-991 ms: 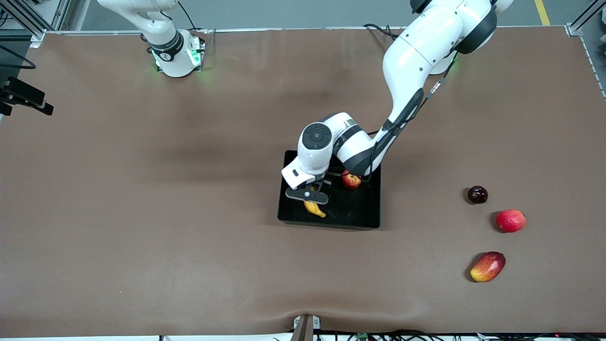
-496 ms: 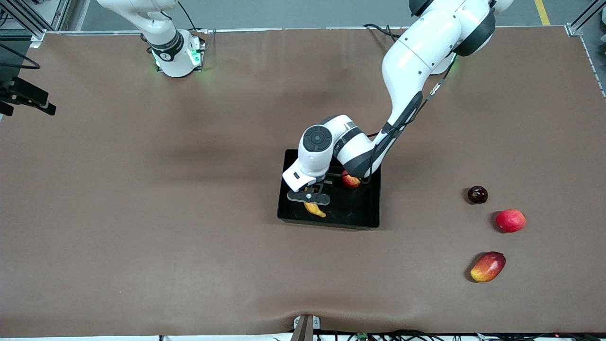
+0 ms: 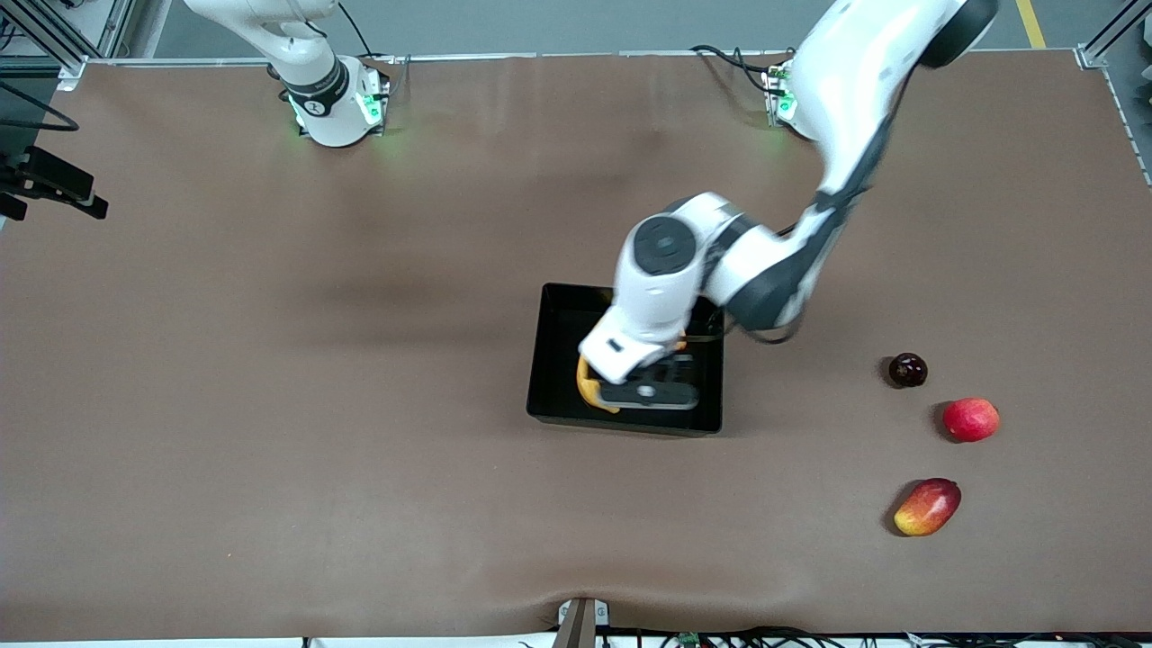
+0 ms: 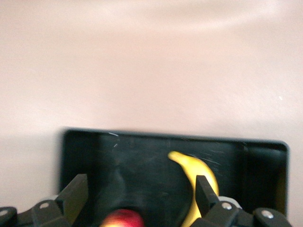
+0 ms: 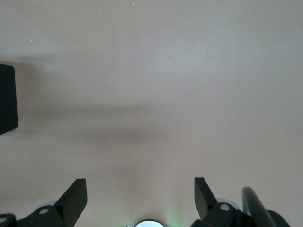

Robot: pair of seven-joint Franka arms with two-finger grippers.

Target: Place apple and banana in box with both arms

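— Black fingers, spread wide: that is your left gripper [image 3: 650, 393], hanging over the box [image 3: 558, 306] with nothing pinched between its pads.

— And what does its wrist camera give you?

— Both fingers [image 4: 75, 194] stand well apart, and the glossy black floor of the box shows under them. The banana [image 4: 196, 177] lies on that floor, curved, close to one finger. The apple [image 4: 122, 220] shows only as a red-and-yellow blur, also inside the box walls, beside the banana.

— Can you find both fruits from the front camera?

— You can see the banana there, a yellow arc in the box at the end toward the right arm, partly under the left arm's white wrist. That wrist covers the apple, so you cannot pick it out in that view.

— Where is your right gripper [image 5: 139, 196]?

— At the left edge of the front picture; the right arm [image 3: 315, 81] waits at its base. Its own camera shows the fingers parted over the bare brown table [image 3: 270, 405], with one black corner of the box in sight.

— Anything else on the cloth?

— Three fruits lie well apart from the box, toward the left arm's end: a dark round fruit [image 3: 907, 370], a red round fruit [image 3: 971, 419] nearer the front camera, and a red-yellow mango-like fruit [image 3: 927, 507] nearest to it.
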